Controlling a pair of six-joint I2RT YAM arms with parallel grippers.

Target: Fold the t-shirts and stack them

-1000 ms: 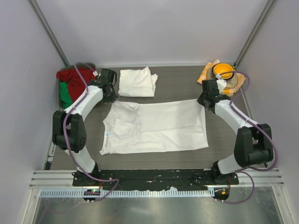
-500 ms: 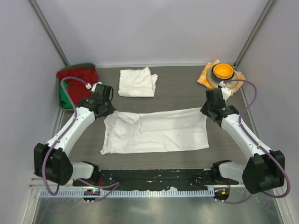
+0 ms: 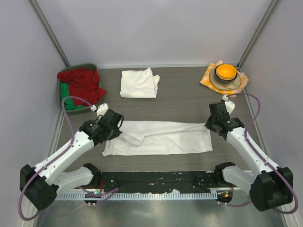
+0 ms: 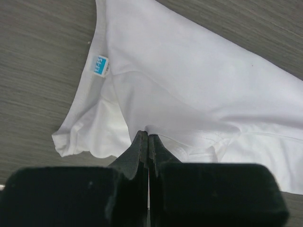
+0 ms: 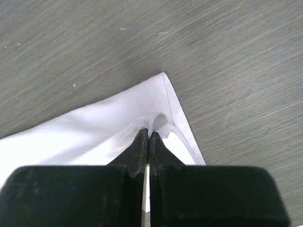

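A white t-shirt (image 3: 163,137) lies across the middle of the table, its far half doubled toward the near edge. My left gripper (image 3: 116,130) is shut on the cloth at its left end; the left wrist view shows the pinched fold (image 4: 156,128) at my left gripper (image 4: 148,135), beside a blue neck label (image 4: 99,65). My right gripper (image 3: 211,126) is shut on the shirt's right edge, where a puckered hem (image 5: 163,120) sits at my right gripper (image 5: 148,132). A second t-shirt (image 3: 139,83), folded, rests at the back centre.
A green bin (image 3: 63,101) of red and green cloth (image 3: 81,81) stands at the back left. At the back right, an orange bowl (image 3: 225,72) sits on an orange-and-white checked cloth (image 3: 206,78). Frame posts and walls close in both sides.
Both grippers have pulled the shirt's far edge toward the near side, folding it from a wide spread into a narrower band. The arms have swung forward with it.
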